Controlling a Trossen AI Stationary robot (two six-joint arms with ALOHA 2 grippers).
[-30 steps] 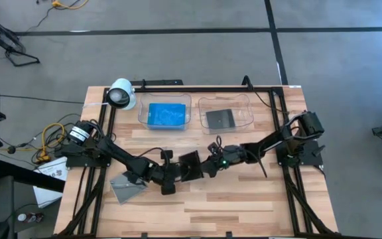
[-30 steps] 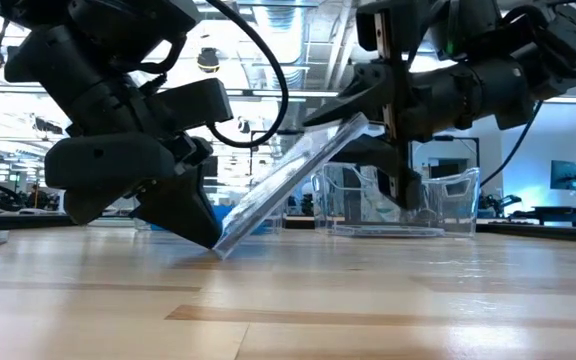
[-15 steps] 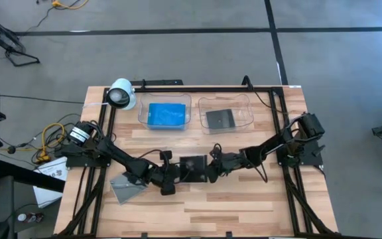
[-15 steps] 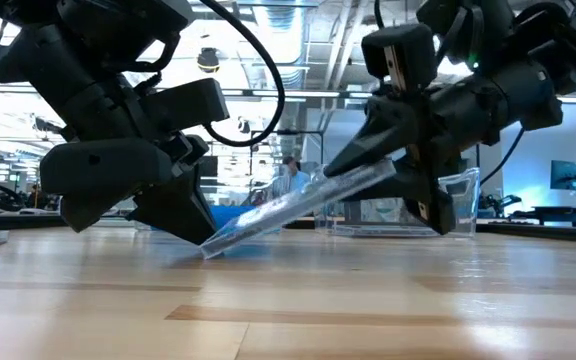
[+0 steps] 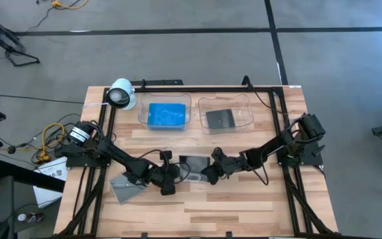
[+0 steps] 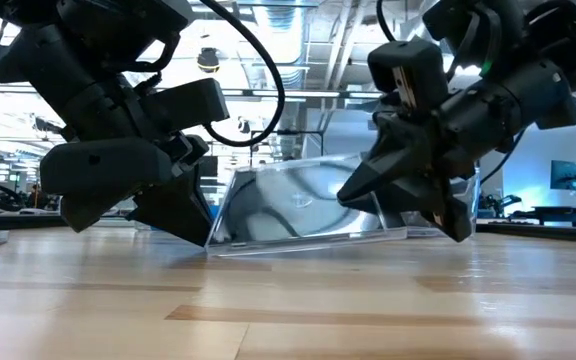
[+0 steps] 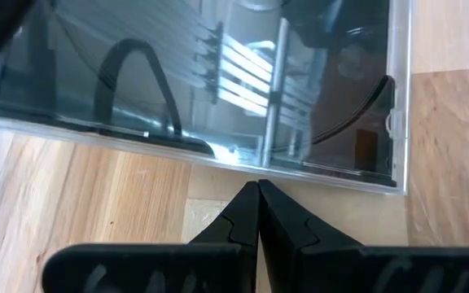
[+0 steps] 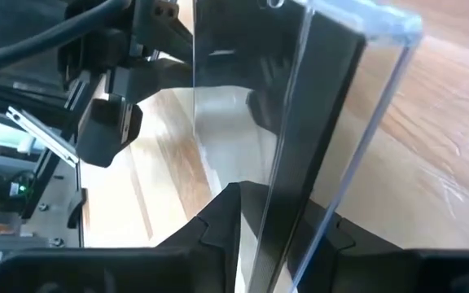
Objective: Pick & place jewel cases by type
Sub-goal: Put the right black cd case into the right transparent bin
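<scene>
Right gripper (image 6: pixel 393 205): pinching the right edge of the clear jewel case (image 6: pixel 303 205), mid-table.
Left gripper (image 5: pixel 176 174): fingers pressed together, empty, just left of the case.

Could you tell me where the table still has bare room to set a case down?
The table's front strip, below both arms, is bare wood. The right side between the clear tray and the right arm is free too. The middle is crowded: the left pincer and right pincer meet at a clear jewel case. Another case lies front left.
</scene>
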